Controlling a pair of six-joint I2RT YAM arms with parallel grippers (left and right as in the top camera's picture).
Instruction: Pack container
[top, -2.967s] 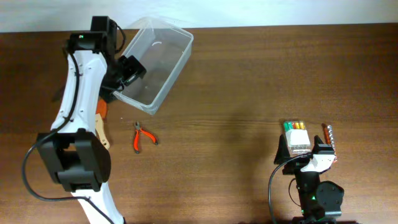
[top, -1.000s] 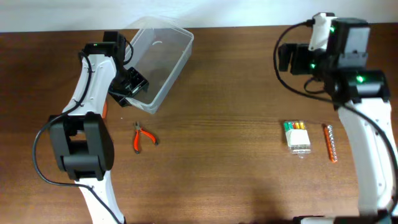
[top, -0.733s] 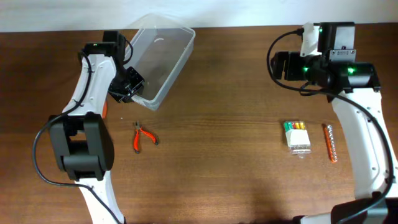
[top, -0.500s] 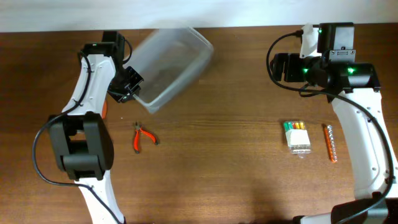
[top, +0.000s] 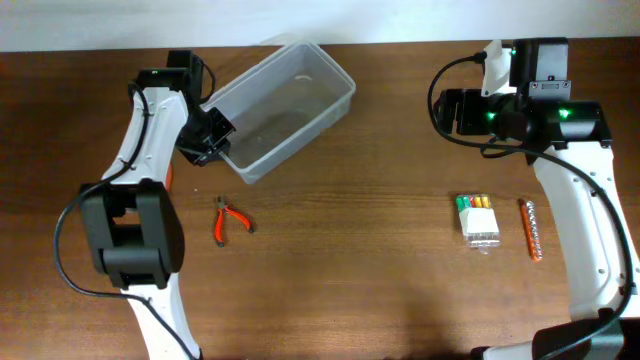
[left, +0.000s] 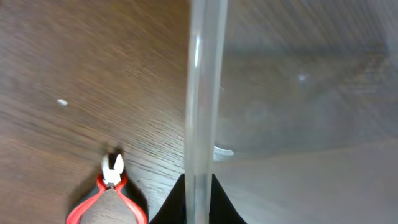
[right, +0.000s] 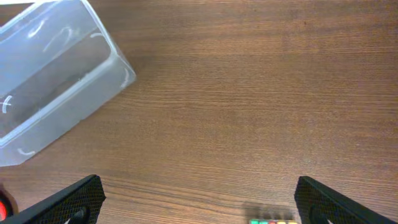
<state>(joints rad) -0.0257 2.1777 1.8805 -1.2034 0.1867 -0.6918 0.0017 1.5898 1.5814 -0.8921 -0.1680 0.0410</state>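
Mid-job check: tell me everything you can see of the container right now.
The container is a clear, colourless plastic tub, rectangular with rounded corners and a thickened rim. It looks empty and open side up. It lies diagonally on the far left part of the wooden table, its long axis running from near-left to far-right. The left claw is closed on the rim of its near-left short wall; nothing else touches it. Whether its base rests fully flat cannot be told.

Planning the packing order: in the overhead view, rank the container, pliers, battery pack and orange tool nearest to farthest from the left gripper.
1. Container, rim held in the left gripper.
2. Pliers, close by, on the left side.
3. Battery pack, far across on the right.
4. Orange tool, just beyond the pack.
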